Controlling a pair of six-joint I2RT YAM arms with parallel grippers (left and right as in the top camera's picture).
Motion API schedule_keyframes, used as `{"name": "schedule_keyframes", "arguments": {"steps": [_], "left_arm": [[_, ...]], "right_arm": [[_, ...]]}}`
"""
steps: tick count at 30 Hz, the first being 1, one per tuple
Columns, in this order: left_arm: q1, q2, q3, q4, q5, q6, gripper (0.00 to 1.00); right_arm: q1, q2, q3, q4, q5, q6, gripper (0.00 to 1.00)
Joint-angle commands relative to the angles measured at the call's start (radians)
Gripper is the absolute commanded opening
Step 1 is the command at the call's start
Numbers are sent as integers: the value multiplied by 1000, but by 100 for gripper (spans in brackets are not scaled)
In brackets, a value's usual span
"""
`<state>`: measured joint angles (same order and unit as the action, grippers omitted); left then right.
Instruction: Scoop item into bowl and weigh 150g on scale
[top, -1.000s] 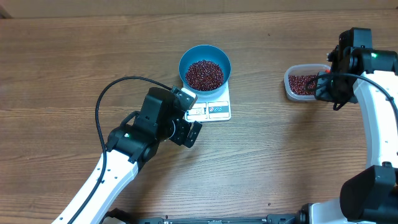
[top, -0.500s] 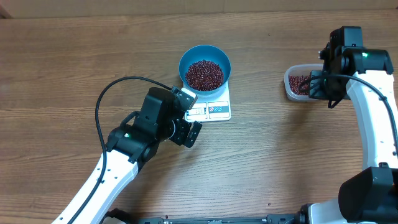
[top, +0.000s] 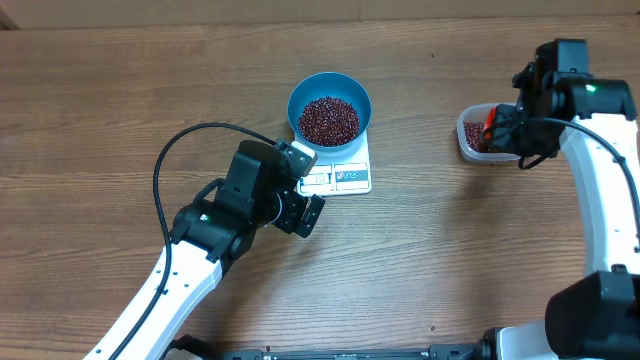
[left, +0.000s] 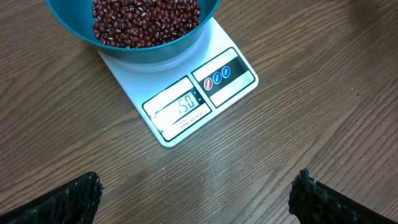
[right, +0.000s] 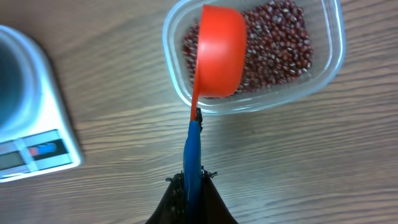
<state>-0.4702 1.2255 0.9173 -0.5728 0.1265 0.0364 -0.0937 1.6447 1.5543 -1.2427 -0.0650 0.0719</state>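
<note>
Two heaps of dark red-brown beans (top: 329, 120) are noted: one fills the blue bowl (top: 329, 83), the other lies in a clear plastic tub (top: 463, 145) toward the right of the tabletop (top: 120, 90). The bowl stands on the white scale (left: 127, 71), covering all but its front edge. On that edge the display (left: 180, 107) shows dark digits resembling a 5 and a 0, but blur prevents a firm reading, and the fine print beneath is too small to make out. Beside it, a label panel (left: 222, 74) bears one red and two blue round icons. The left fingers (left: 71, 199) are spread wide with nothing between them, just short of the display edge and apart from the bowl and its beans. The right fingers (right: 208, 199) are clamped on the blue handle of a scoop (right: 219, 53). Its orange-red cup is turned on its side over the tub's beans near the rim. Contact with the beans cannot be determined.
</note>
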Motion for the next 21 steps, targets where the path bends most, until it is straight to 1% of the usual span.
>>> {"name": "schedule_keyframes", "arguments": {"steps": [1, 4, 8, 13, 17, 21], "left_arm": [[5, 3, 21, 0, -6, 9, 100], [5, 3, 21, 0, -6, 9, 100], [5, 3, 21, 0, -6, 9, 100], [5, 3, 21, 0, -6, 9, 100], [5, 3, 21, 0, -6, 9, 99], [5, 3, 21, 0, -6, 9, 100]], "right_arm": [[-49, -111, 51, 7, -151, 6, 4], [-103, -172, 51, 8, -271, 0, 4], [-184, -244, 51, 4, -495, -28, 4], [-246, -280, 51, -12, -726, -27, 4], [-250, -278, 35, -31, -821, -27, 4], [-250, -277, -3, -34, -869, -14, 4]]}}
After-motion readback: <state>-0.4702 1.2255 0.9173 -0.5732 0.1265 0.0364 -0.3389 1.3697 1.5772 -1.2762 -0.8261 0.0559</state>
